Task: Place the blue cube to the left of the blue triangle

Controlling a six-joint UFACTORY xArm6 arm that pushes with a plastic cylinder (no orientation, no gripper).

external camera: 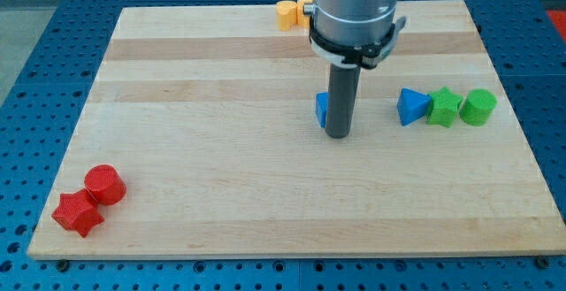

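Note:
The blue cube [322,109] sits near the middle of the wooden board [221,176], mostly hidden behind my rod. My tip [337,135] rests on the board right in front of the cube, touching or nearly touching its right side. The blue triangle [410,107] lies further to the view's right, apart from the cube, with a gap of bare board between them.
A green star [444,108] touches the triangle's right side, and a green cylinder [478,106] stands beside it. A red cylinder [105,184] and a red star [76,213] sit at the bottom left. A yellow block [289,13] lies at the top edge, partly behind the arm.

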